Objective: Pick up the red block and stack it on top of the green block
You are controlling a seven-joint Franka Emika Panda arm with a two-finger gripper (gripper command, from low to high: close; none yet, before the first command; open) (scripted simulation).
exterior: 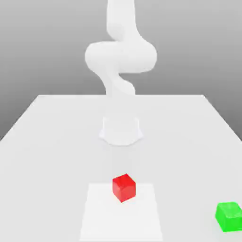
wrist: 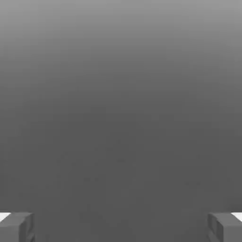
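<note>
The red block is a small glossy cube resting on the white table, near the front centre of the exterior view. Toward the exterior view's right, close to the front corner, sits the green block, well apart from the red one. In the hand view my gripper is open, its two grey fingertips standing far apart with nothing between them and only plain grey background beyond. The white arm rises from behind the red block and leaves the top of the picture.
The arm's round base stands on the table behind the red block. A paler square patch marks the tabletop under and in front of the red block. The table's edges run along the exterior view's left, right and back.
</note>
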